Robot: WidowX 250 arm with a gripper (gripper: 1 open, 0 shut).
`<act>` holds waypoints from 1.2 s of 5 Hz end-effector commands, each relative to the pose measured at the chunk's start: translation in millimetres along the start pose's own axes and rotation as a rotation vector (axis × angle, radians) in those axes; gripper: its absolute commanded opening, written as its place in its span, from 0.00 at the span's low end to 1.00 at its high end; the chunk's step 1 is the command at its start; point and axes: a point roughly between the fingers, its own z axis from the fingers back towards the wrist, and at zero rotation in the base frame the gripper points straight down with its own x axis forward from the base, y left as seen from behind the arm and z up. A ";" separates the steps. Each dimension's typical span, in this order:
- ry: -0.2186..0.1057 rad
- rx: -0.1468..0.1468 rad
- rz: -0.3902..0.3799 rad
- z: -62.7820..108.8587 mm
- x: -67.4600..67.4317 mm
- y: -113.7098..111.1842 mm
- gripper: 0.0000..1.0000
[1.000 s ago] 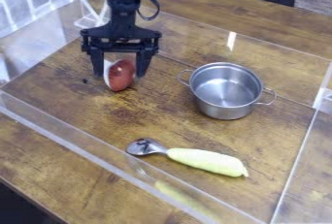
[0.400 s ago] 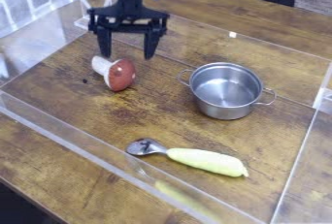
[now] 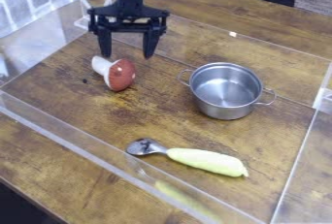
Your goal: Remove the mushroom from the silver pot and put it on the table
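Observation:
The mushroom (image 3: pixel 115 72), reddish-brown cap and white stem, lies on its side on the brown wood table (image 3: pixel 155 107), left of the silver pot (image 3: pixel 226 89). The pot stands upright and holds nothing. My gripper (image 3: pixel 127 48) hangs just above and behind the mushroom, pointing down, its two black fingers spread wide with nothing between them. It does not touch the mushroom.
A spoon (image 3: pixel 189 156) with a yellow handle lies near the front acrylic wall (image 3: pixel 78 141). Clear acrylic walls edge the tabletop on all sides, one close behind the arm on the left.
One second ago the open fingers straddled the mushroom low on the table. The gripper has since lifted up and back, leaving the mushroom lying there. No movement in the last half second.

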 end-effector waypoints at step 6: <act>-0.012 0.002 0.206 5.7 -12.5 6.6 1.00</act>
